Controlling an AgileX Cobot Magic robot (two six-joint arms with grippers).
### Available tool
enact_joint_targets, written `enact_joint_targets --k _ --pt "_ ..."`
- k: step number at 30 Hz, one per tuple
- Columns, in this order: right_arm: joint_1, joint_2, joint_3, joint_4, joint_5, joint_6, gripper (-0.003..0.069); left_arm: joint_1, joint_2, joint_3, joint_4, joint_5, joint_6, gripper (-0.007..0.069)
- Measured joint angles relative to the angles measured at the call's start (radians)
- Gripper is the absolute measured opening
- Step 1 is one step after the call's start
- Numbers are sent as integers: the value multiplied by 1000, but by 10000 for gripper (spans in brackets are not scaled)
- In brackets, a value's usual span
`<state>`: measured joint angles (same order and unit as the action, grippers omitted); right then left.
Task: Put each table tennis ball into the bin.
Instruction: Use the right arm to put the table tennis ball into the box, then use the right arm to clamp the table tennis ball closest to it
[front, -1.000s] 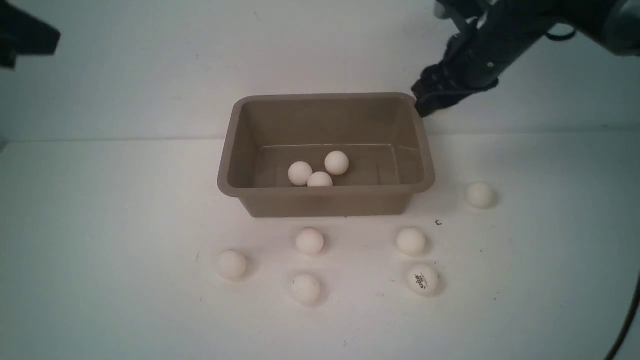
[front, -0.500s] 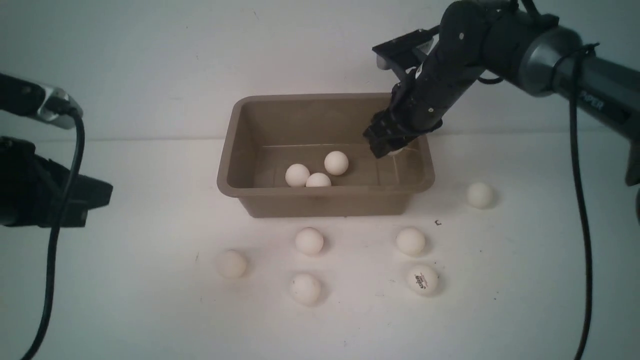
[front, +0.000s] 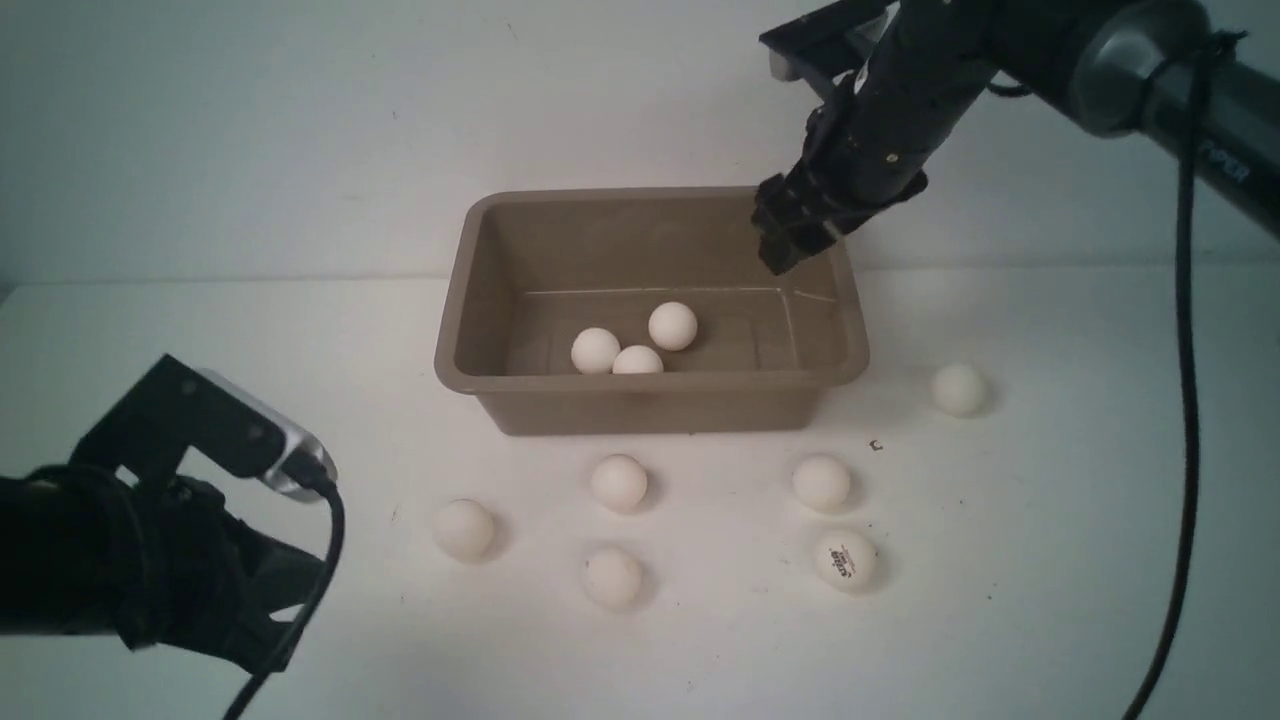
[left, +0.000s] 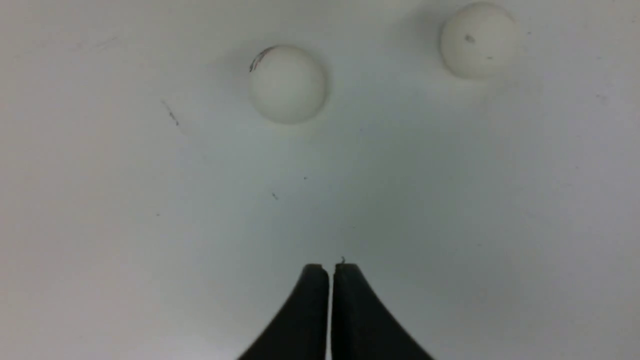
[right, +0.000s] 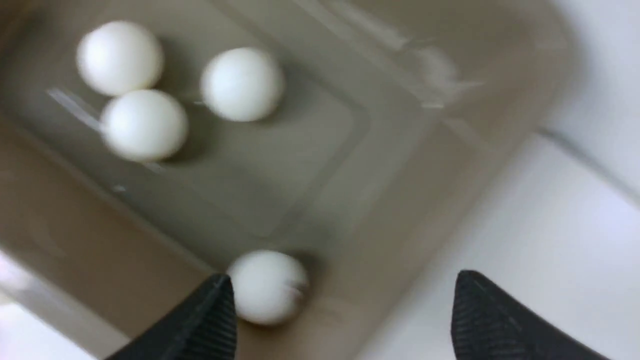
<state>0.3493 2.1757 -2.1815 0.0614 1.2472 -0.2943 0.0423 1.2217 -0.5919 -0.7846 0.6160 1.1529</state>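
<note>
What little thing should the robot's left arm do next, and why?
Probably open its left fingers. They are pressed shut with nothing between them, over the table, and a table tennis ball lies loose just ahead of them, outside the bin. Shut fingers cannot go round a ball, so they likely need to open before moving in.

- You have a matte white table (front: 1050, 600) carrying faint dark flecks.
- You can see a small dark speck (front: 876, 445) right of the table's middle.
- Behind it stands a plain pale wall (front: 250, 120).
- A thin dark scratch (left: 171, 114) marks your tabletop.
</note>
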Motion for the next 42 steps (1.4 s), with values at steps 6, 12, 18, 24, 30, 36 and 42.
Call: enact_joint_targets --k 6,12,18,24,30,36,42 --pt "-110 -56 13 -61 2 62 516 -31 0 11 -3 -64 -2 -4" --pt "-153 -66 205 -61 2 71 514 -33 0 11 -2 -66 -3 -4" --pt "-153 -64 308 -54 2 71 514 -33 0 11 -2 -67 -3 -4" --pt "-153 -64 341 -52 -7 70 514 -33 0 11 -3 -67 -3 -4" --pt "-153 -24 342 -33 -84 66 514 -33 0 11 -7 -60 -3 -3" --pt "-153 42 343 -36 -120 64 514 -33 0 11 -9 -51 -3 -3" --pt "-155 82 343 -48 -134 64 514 -33 0 11 -10 -49 -2 -3"
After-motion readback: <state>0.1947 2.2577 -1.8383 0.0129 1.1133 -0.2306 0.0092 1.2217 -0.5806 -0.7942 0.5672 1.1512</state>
